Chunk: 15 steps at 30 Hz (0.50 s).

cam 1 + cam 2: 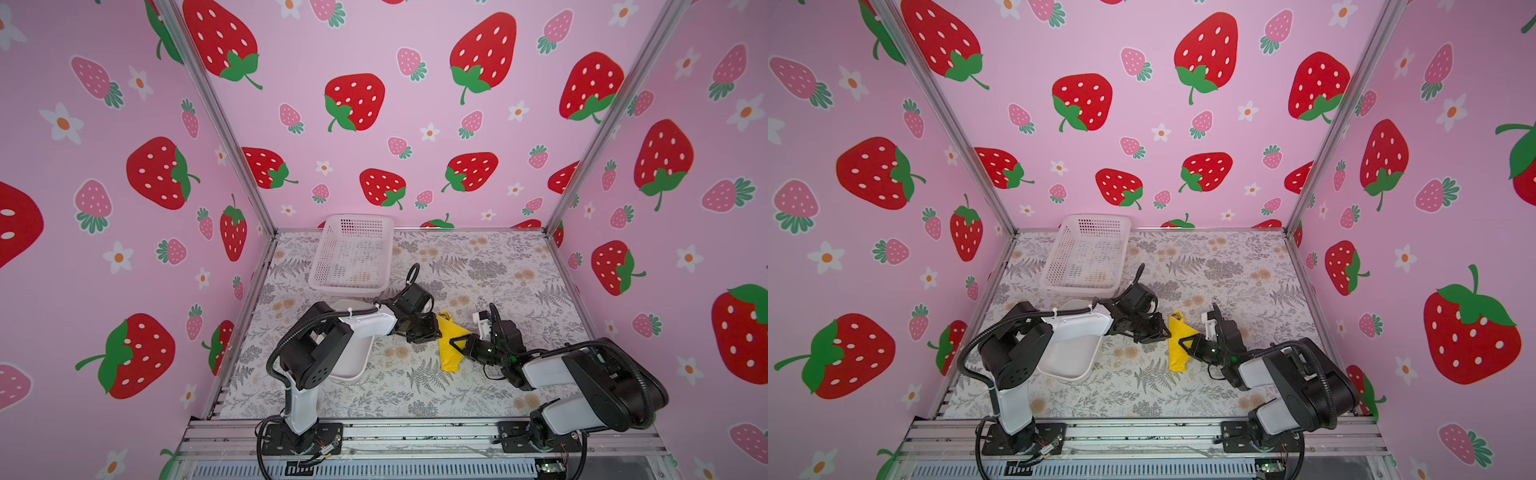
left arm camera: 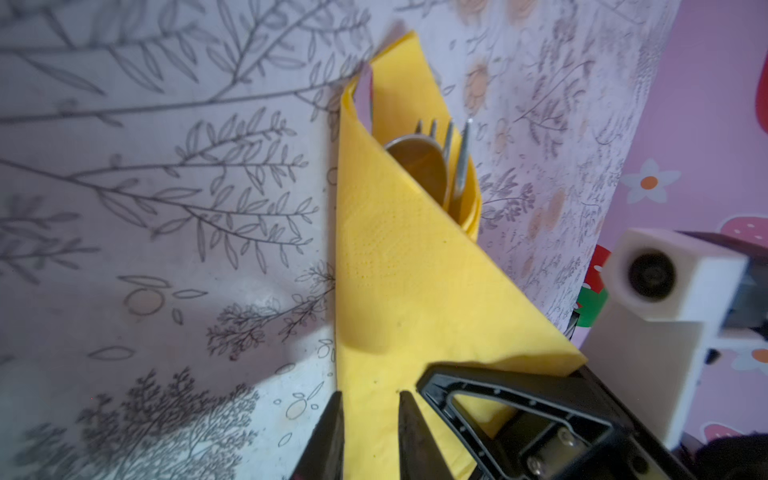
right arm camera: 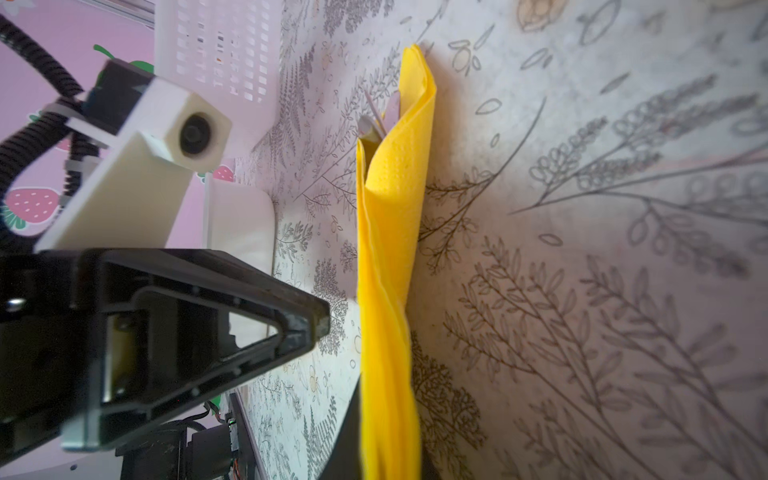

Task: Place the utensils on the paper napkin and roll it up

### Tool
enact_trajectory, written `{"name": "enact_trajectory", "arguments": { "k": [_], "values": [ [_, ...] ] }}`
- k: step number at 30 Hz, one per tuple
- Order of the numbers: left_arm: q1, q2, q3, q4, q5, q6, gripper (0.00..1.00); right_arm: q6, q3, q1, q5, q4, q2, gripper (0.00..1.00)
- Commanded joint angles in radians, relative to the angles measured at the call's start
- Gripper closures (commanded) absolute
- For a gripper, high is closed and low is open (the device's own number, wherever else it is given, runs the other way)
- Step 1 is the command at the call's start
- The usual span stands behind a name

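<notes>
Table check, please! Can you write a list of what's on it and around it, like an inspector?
Surface: flowery table cover, flat, no spills seen.
Job's things: yellow napkin mostly rolled, one corner flap loose; utensils inside, tips poking out.
Clutter: white basket at the back; white tray partly under the left arm.
Tools: right tool shut on the napkin's flap; left tool slightly open at the roll.
Cables: black hoses along both arms, off the napkin.
Surroundings: pink strawberry walls; metal rail in front.
</notes>
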Motion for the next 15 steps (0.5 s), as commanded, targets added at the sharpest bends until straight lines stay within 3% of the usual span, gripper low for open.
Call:
{"name": "enact_trajectory", "arguments": {
  "k": [1,10,15],
  "values": [
    [-0.003,-0.071,-0.046,0.013,-0.082,0.049,0.71,-0.03,-0.015,-0.003,0.012,0.087,-0.039,0.9],
    [0.004,-0.214,-0.188,0.152,-0.197,0.113,0.64,-0.131,-0.01,-0.003,0.012,0.075,-0.127,0.91],
    [0.038,-0.255,-0.203,0.18,-0.106,0.114,0.54,-0.143,0.009,-0.003,-0.024,0.076,-0.161,0.91]
  ]
}}
